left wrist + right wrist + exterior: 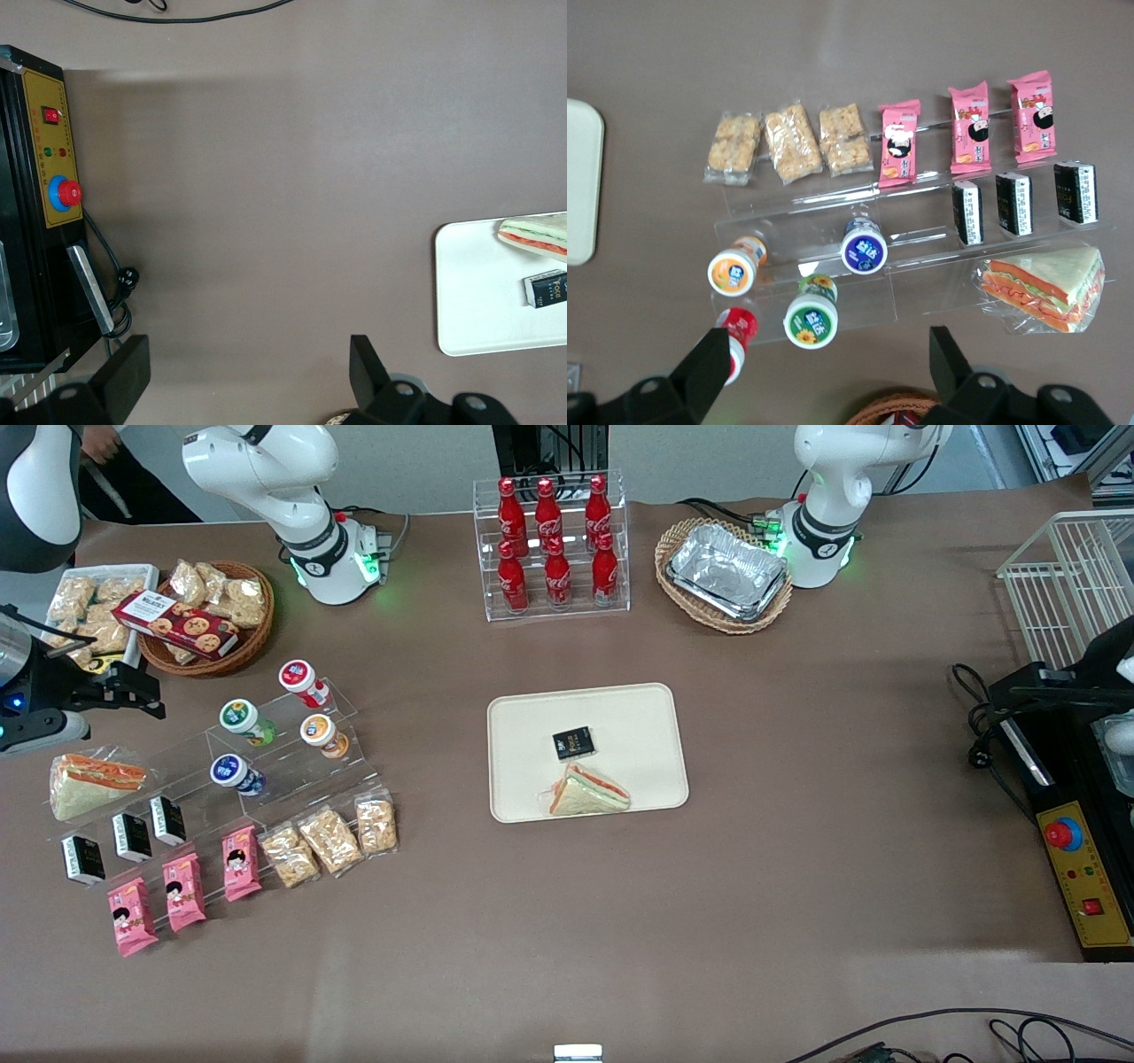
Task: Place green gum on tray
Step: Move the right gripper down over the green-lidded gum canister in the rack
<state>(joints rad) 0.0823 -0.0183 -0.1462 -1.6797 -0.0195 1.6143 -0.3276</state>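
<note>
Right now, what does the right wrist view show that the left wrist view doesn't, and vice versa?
Right wrist only: the green gum on the clear stepped rack, beside the blue gum, orange gum and red gum, plus snack packs and a wrapped sandwich; the open gripper hangs above the rack. Left wrist only: the control box with its red button, and the tray's sandwich and black packet. Both: the tray and the brown table.

Open hand (819, 376) hovers above green gum (810, 319); orange-lidded bottle (734, 270) crowds beside

Claw (824, 372) raised, fingers (709, 363) spread, empty
</note>
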